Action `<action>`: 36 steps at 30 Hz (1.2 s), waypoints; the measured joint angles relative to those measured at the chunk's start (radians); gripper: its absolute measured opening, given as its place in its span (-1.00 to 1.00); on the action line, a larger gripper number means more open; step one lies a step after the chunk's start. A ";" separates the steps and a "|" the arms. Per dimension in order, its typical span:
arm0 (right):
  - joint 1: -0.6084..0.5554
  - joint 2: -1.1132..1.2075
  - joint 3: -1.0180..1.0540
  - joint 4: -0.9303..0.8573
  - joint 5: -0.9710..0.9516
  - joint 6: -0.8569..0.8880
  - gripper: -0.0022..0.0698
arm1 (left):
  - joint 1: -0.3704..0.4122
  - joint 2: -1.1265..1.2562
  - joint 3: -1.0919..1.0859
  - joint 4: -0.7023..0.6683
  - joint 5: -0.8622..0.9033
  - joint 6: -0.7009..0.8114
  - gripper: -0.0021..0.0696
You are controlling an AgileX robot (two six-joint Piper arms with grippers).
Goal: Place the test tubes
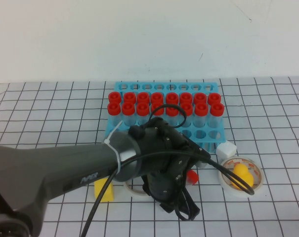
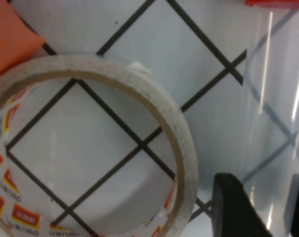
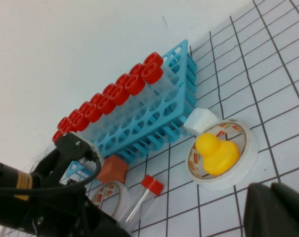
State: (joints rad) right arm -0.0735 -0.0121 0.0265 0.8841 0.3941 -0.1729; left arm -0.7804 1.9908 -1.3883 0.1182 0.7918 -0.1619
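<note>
Left gripper [image 1: 171, 192]: down at table level, straight over the loose test tube [image 3: 142, 197]. I cannot tell from these views whether it has closed on the tube or only sits around it.

Tube position: lying flat on the grid mat, just beside the roll of tape [image 2: 184, 148]. Its red cap [image 1: 192, 176] pokes out on my right of the gripper. The clear body runs back under my wrist, towards my left and nearer to me. So the long axis is roughly level and slanted across the mat.

Rack [image 1: 208, 136]: beyond the gripper, farther from me, close by. The two middle rows hold capped tubes; the near rows show empty holes.

Judgement: the tube must go from lying to upright, cap up, before it will enter a near hole.

Right gripper [image 3: 273, 212]: closed, empty, parked well off on my right. The left arm is clearly the nearer one.
</note>
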 joint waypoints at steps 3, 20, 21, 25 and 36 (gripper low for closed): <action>0.000 0.000 0.000 0.002 0.000 0.000 -0.94 | 0.000 0.000 0.000 0.000 0.004 0.017 -0.37; 0.000 0.026 -0.094 0.341 0.029 -0.449 -0.94 | 0.000 -0.586 0.472 0.010 -0.368 -0.022 -0.37; 0.000 0.054 -0.113 0.367 0.033 -0.473 -0.94 | 0.000 -0.637 0.528 0.010 -0.430 -0.033 -0.37; 0.000 0.221 -0.170 0.542 0.086 -0.659 -0.94 | 0.000 -0.796 0.698 0.011 -0.656 -0.051 -0.37; 0.015 0.763 -0.422 0.793 0.510 -1.246 -0.94 | 0.000 -0.895 0.898 -0.126 -1.262 -0.056 -0.37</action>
State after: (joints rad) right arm -0.0585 0.7509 -0.3950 1.6768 0.9038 -1.4191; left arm -0.7804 1.0956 -0.4902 -0.0082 -0.4704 -0.2175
